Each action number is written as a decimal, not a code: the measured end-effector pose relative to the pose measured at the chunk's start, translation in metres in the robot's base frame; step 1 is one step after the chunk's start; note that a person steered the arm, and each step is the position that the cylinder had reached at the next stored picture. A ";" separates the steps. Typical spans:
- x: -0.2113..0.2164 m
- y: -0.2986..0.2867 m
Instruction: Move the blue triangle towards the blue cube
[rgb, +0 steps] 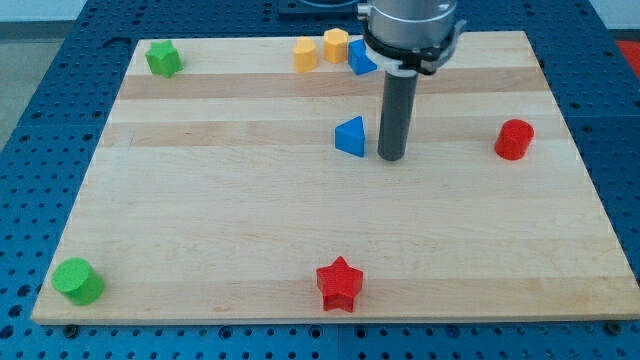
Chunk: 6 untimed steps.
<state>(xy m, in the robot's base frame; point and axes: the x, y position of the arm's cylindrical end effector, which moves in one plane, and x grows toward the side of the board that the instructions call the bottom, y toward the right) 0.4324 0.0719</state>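
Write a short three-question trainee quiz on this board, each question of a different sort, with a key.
1. True or false: my tip stands at the view's right of the blue triangle, close beside it.
2. Multiple choice: the blue cube, partly hidden by the arm, sits nearest to which block? A. red star B. green cylinder C. yellow hexagonal block
3. Fill in: the red cylinder lies near the view's ____ edge of the wooden board.

Key: 1 true. 2 C. 3 right.
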 end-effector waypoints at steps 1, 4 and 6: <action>0.041 -0.008; 0.004 -0.067; -0.027 -0.070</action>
<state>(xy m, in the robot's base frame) 0.4052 0.0023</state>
